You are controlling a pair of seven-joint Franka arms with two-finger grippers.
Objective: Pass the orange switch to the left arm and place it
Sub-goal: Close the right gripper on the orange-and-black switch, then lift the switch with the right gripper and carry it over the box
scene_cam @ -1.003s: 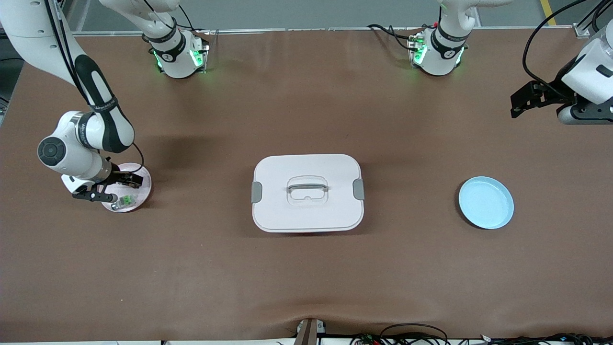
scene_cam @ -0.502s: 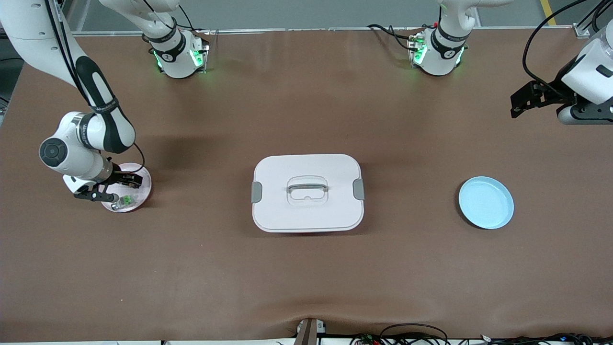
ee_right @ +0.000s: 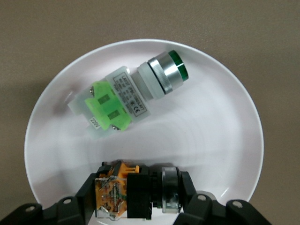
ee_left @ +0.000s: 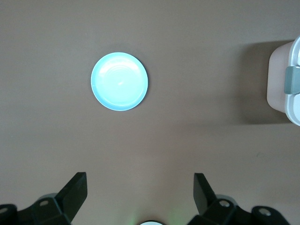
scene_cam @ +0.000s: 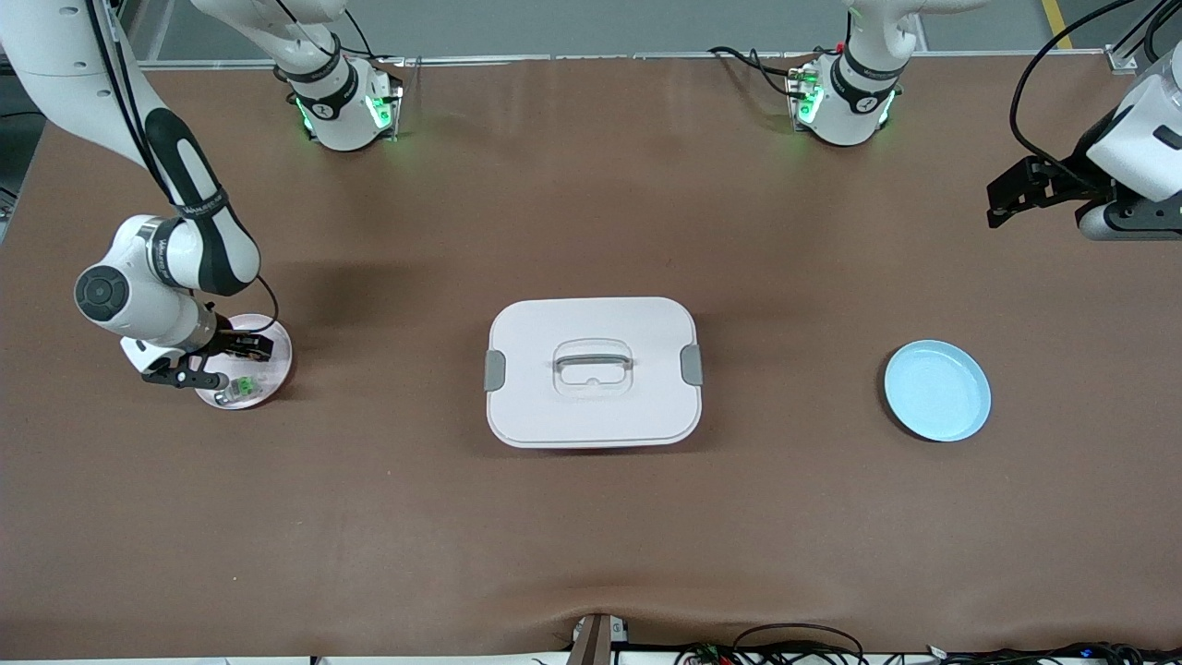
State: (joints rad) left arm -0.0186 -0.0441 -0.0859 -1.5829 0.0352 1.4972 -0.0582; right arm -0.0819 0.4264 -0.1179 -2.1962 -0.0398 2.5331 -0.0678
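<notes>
Right end effector [ee_right: 140, 197] is down in the white plate [scene_cam: 273, 369] at the right arm's end of the counter [scene_cam: 591, 536], its fingers [ee_right: 84, 192] clenched on the orange switch [ee_right: 129, 194]. That switch lies on its side within the plate, orange-tan contact block at one end, black body in the middle and metal collar at the other, a finger pressed against each end. A green-and-grey component [ee_right: 129, 101] lies in the same plate, beside the switch and apart from it; in the front view it shows nearer the camera than the end effector. Left end effector [ee_left: 140, 194] hangs in the air over bare counter at the left arm's end, fingers [ee_left: 75, 190] spread wide and grasping nothing; the left arm waits. A light blue plate [scene_cam: 937, 390] sits on the counter toward the left arm's end, with nothing in it. Between the two plates, at mid-counter, stands the box [scene_cam: 592, 371], white with rounded corners, lid on, a grey latch at each short side and a recessed grey handle on top. Neither arm is over the box, and it stands well apart from both plates.
</notes>
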